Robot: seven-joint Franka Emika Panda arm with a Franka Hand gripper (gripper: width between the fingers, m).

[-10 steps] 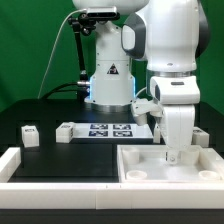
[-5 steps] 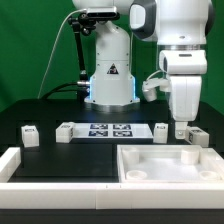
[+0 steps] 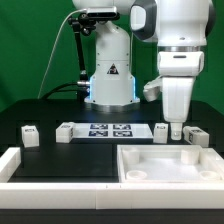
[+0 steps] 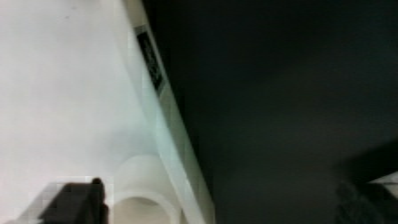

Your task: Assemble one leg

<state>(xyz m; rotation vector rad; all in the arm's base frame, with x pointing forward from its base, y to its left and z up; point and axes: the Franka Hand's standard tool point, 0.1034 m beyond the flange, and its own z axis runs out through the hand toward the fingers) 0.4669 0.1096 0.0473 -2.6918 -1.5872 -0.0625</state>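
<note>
1. At the exterior view's far left, the first leg (image 3: 28, 134) lies on the black table. The second leg (image 3: 65, 131) lies just left of the marker board (image 3: 110, 130). Both are loose and well away from the arm.
2. The third leg (image 3: 160, 130) lies just right of the marker board, behind the tray (image 3: 165, 185). It is the nearest leg on the gripper's left.
3. The gripper (image 3: 176, 128) hangs low, pointing straight down between the third leg and the fourth leg (image 3: 195, 135). It touches neither, as far as I can tell.
4. In the wrist view, its dark fingers (image 4: 71, 200) stand wide apart with nothing between them, so the tool is spread and empty. A white surface with a round hole also shows there, most likely a nearby leg.
5. The fourth leg sits just right of the gripper, near the tray's back right corner. No leg is in the tray, whose corner sockets look bare.
6. Step in hand: I judge this to be the approach for a pick, with no leg seated yet. Which neighbouring leg is the target cannot be told from here.
7. The next move is to shift sideways until one leg is centred between the fingers, then drop and close squarely on its sides. The gripper should then lift and carry the leg to a corner socket. The risk is nudging the other leg, since both lie close.
</note>
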